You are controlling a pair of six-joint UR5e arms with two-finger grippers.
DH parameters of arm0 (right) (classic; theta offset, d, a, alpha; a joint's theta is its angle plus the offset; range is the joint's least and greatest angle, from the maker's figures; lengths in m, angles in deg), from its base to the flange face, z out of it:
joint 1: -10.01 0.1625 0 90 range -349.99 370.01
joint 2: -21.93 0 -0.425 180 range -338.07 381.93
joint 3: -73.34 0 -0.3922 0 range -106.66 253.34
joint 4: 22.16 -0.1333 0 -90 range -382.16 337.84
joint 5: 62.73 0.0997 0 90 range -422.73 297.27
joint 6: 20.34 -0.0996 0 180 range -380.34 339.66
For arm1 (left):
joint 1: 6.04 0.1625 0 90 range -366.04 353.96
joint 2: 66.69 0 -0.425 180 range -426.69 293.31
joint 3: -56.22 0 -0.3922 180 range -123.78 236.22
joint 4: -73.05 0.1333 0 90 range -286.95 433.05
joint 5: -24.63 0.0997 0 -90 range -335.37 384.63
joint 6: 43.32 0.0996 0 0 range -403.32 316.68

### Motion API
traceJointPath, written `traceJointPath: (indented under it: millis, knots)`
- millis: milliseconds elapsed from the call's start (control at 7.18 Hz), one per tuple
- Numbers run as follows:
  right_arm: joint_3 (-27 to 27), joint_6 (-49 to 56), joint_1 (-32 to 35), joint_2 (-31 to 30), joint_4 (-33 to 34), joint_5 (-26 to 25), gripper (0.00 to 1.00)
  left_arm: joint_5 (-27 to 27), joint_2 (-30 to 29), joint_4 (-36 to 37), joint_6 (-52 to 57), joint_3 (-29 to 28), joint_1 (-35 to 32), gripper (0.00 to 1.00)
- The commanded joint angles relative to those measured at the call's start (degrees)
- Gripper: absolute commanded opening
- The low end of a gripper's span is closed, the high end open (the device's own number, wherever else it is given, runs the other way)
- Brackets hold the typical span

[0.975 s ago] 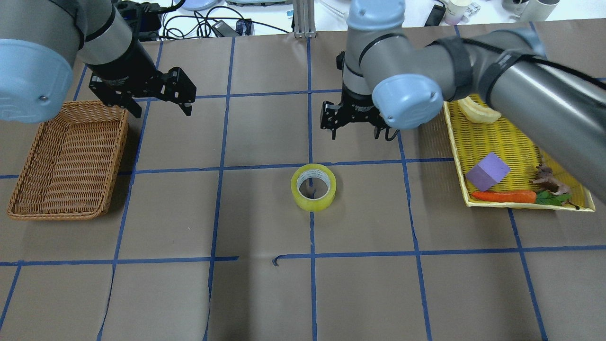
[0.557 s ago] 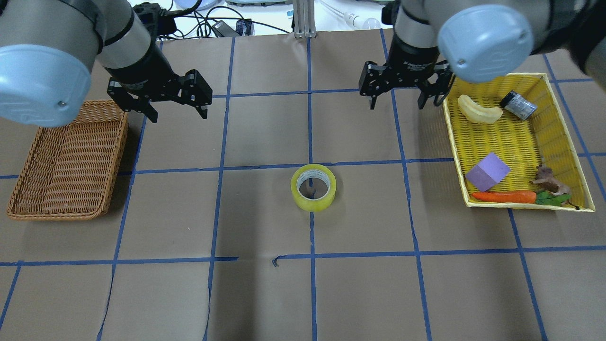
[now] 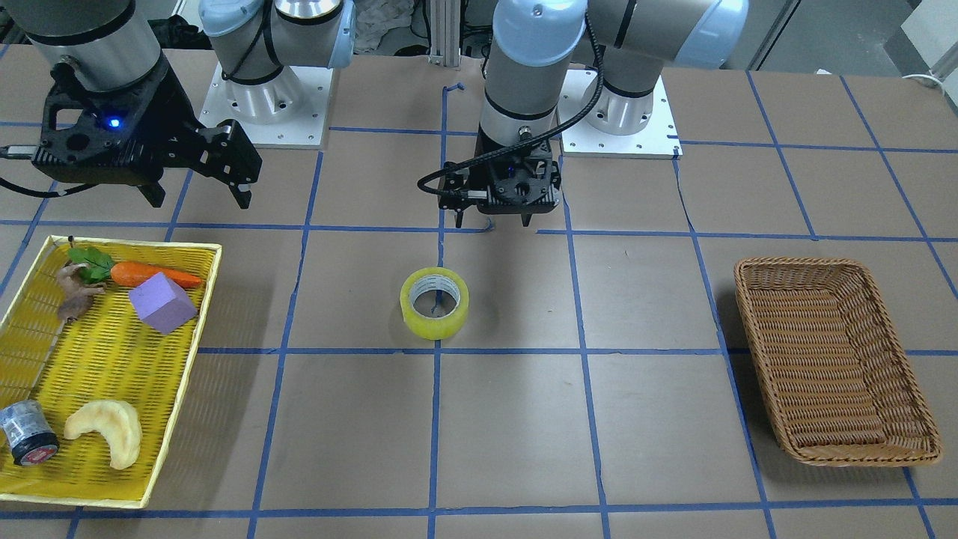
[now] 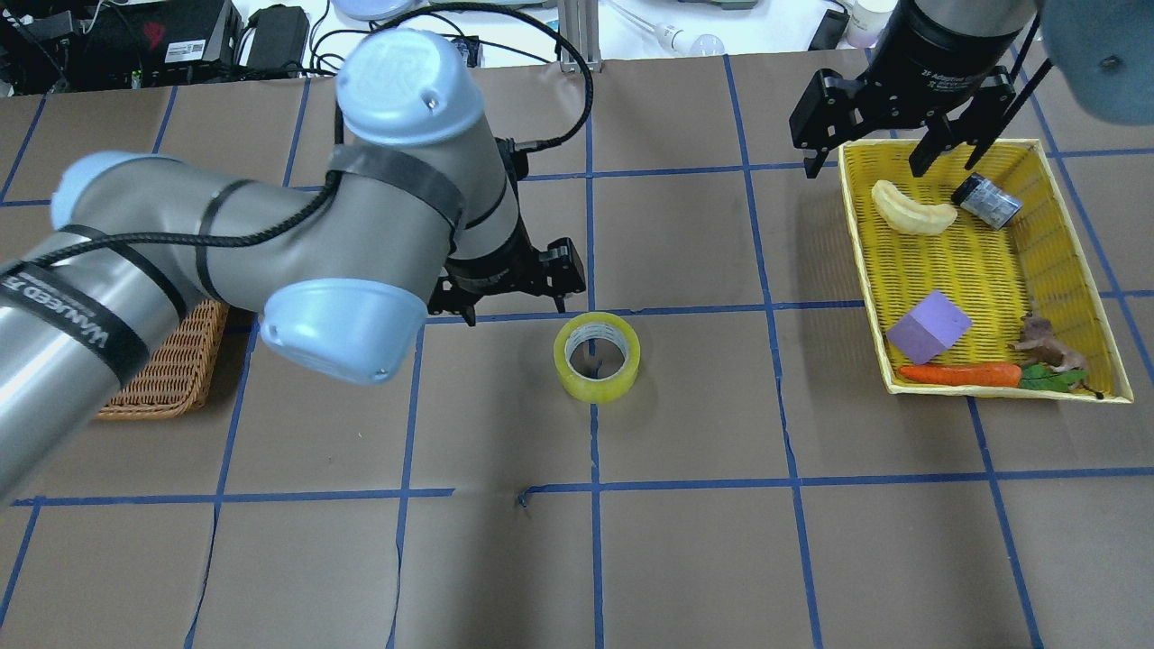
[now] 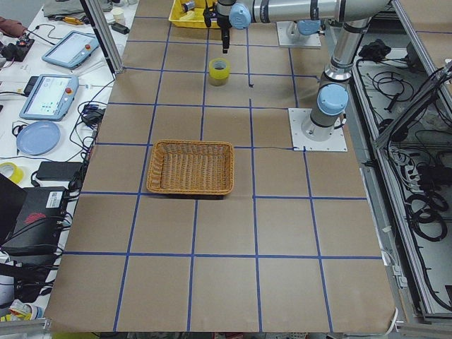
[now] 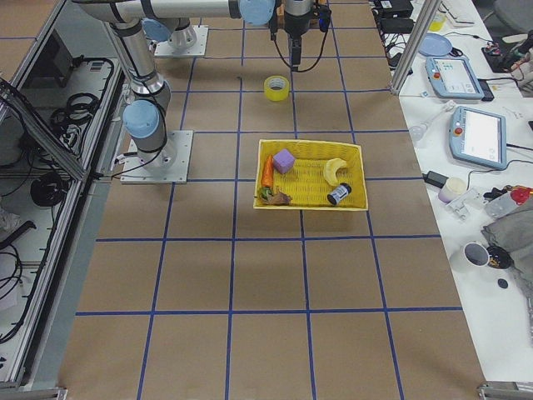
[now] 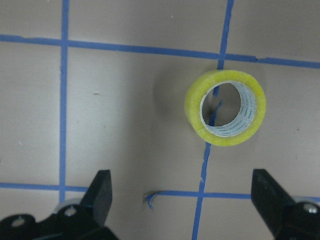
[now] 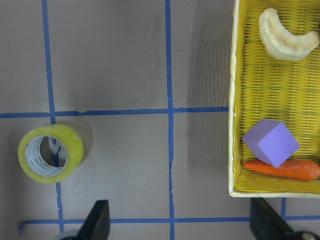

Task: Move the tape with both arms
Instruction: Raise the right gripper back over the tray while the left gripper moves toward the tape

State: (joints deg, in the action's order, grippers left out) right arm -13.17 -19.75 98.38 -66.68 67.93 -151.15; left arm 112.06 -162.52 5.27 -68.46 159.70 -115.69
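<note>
In the middle of the table the tape [image 4: 597, 356] lies flat on the paper, and nothing touches it. The left gripper [image 4: 516, 306] has swung in from the basket [image 3: 801, 262] side and now hangs near the roll. The right gripper [image 4: 865, 167] has pulled back to the edge of the tray [image 4: 983, 391]. So I think the right arm's part is finished and the left one takes over. Both grippers have their jaws spread wide and hold nothing.
</note>
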Motion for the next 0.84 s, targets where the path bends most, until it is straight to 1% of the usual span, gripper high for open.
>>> traceJointPath:
  millis: [0, 279, 418, 557, 697]
  knots:
    - [0.02, 0.11, 0.05, -0.17, -0.09, -0.08, 1.0, -0.15, -3.03, 8.24, -0.79, 3.82, -1.36, 1.0]
    - [-0.07, 0.11, 0.05, -0.17, -0.09, 0.18, 1.0, 0.72, -6.45, 12.38, -0.35, 4.88, -1.71, 1.0]
    - [-0.07, 0.11, 0.05, -0.08, -0.09, 0.18, 1.0, 1.51, -9.69, 14.67, -0.43, 4.88, -1.71, 1.0]
    - [-0.07, 0.11, 0.05, -0.08, -0.09, 0.18, 1.0, 1.69, -12.16, 17.99, -0.44, 4.97, -1.71, 1.0]
    - [-0.07, 0.02, 0.14, -0.08, -0.09, 0.27, 1.0, 1.7, -14.19, 19.59, -0.52, 4.89, -1.71, 1.0]
